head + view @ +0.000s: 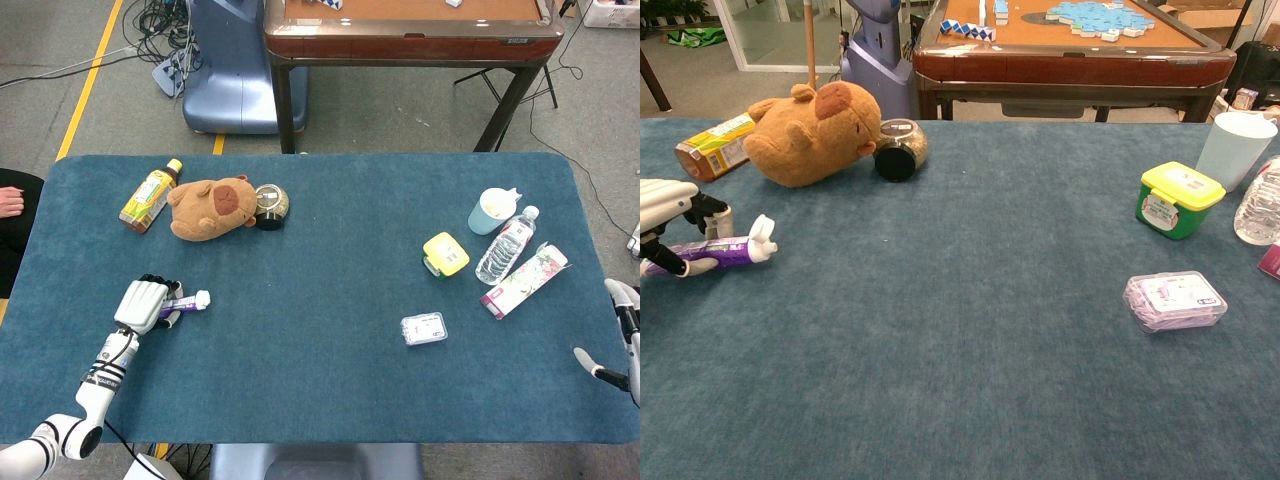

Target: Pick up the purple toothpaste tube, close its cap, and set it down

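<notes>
The left hand's [140, 304] pale-tipped fingers [706, 207] curl around the purple toothpaste tube [715, 252], gripping it low at the blue table's [320, 250] eight o'clock side, white flip cap [762, 238] hinged open toward three o'clock, while the right hand [618, 340] at the four o'clock edge is too cropped to judge

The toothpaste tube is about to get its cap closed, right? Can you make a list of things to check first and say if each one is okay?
1. Left hand grips the tube: ok, fingers wrap its body.
2. Tube lifted off the table: cannot tell; it sits low and roughly level.
3. Cap still open: ok, the white flip lid stands up at the tube's end.
4. Cap end free to reach: ok, it sticks out past the fingers.
5. Right hand ready to help: not ok, it is far off at the table's right edge.
6. Room around the tube: ok, the plush lies well behind it.
</notes>
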